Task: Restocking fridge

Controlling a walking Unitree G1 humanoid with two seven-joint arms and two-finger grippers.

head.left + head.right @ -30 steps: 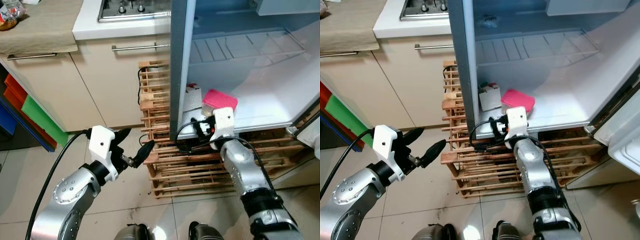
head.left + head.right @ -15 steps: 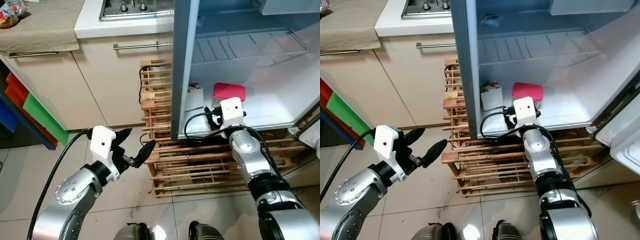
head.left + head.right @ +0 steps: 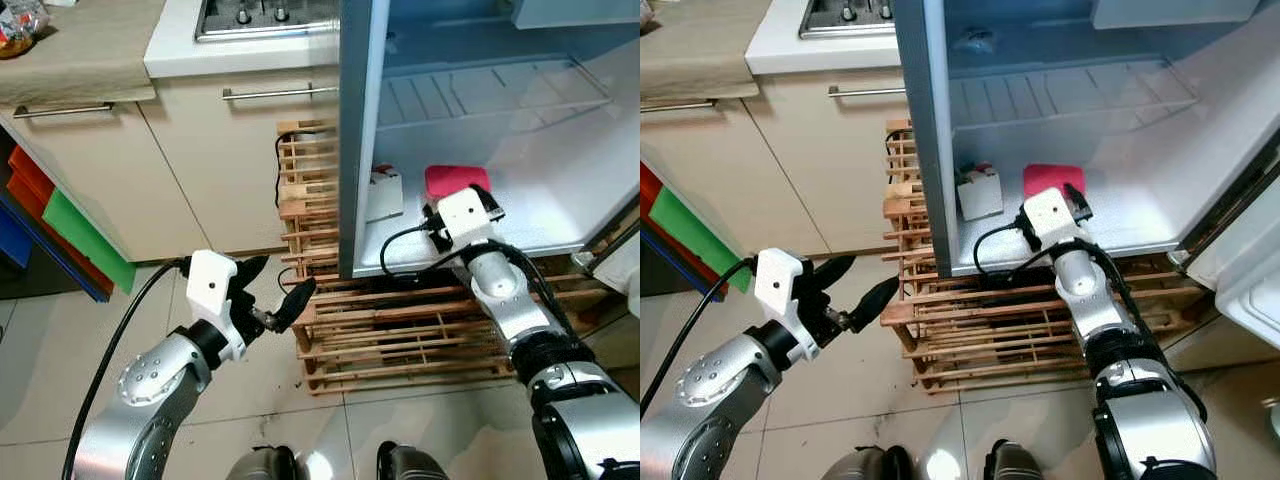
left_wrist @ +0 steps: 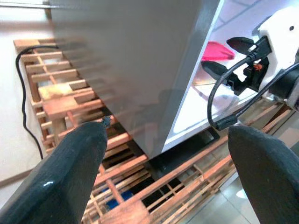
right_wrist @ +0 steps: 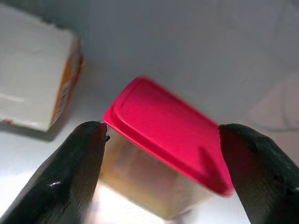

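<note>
Since a second ago the pink-lidded container has gone from the fridge floor's front lip to a spot deeper inside, and the right end effector now has its fingers spread on either side of it, released rather than gripping. Relative to the fridge, the container sits on the bottom floor, just right of the small white carton by the left wall. The left end effector hovers low outside the fridge's left wall, in front of the wooden pallet, fingers parted and holding nothing. Judging by its look, the container is a light, rigid plastic tub with a snap-on lid; its smooth sides could slip, so a hold across the body below the lid rim seems safest, with modest squeeze to avoid popping the lid.
</note>
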